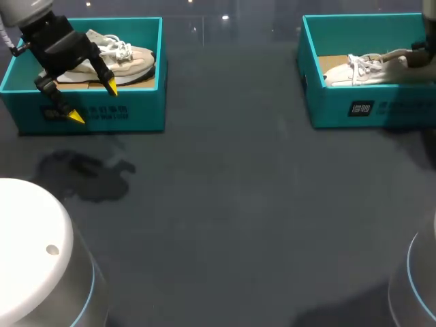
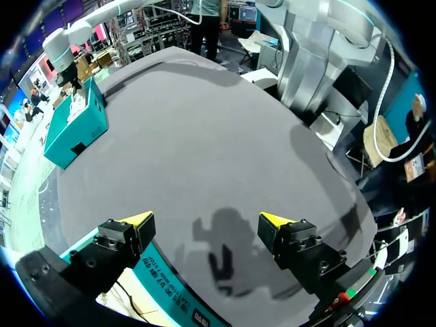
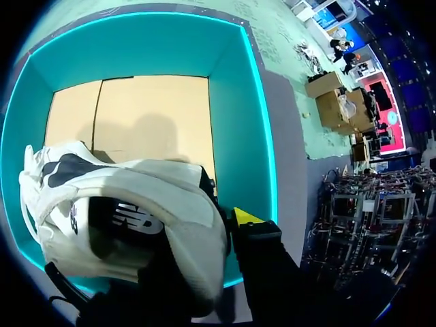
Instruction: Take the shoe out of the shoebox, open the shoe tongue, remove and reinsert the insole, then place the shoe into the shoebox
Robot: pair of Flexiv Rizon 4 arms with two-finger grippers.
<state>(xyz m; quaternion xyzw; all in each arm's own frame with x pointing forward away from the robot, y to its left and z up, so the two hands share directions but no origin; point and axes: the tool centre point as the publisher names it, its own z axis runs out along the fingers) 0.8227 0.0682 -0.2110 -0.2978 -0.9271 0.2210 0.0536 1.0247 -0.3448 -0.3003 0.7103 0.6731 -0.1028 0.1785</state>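
Observation:
A white shoe point(image 1: 371, 68) with white laces lies inside the right teal shoebox point(image 1: 340, 112), toe toward the table's middle. My right gripper point(image 3: 204, 238) is shut on its heel; one yellow fingertip point(image 3: 248, 216) shows outside the heel, the other is hidden by the shoe point(image 3: 129, 211). The box's cardboard floor point(image 3: 150, 109) lies beyond. My left gripper point(image 1: 94, 102) hangs open over the front wall of the left teal shoebox point(image 1: 136, 112), which holds a beige shoe point(image 1: 129, 58). In the left wrist view that gripper point(image 2: 206, 219) is empty, above the box wall point(image 2: 163, 286).
The two boxes stand at the far left and far right of the dark table point(image 1: 225, 204). The right box point(image 2: 75, 129) shows far ahead of the left gripper. Round robot bases fill the near corners point(image 1: 34, 245).

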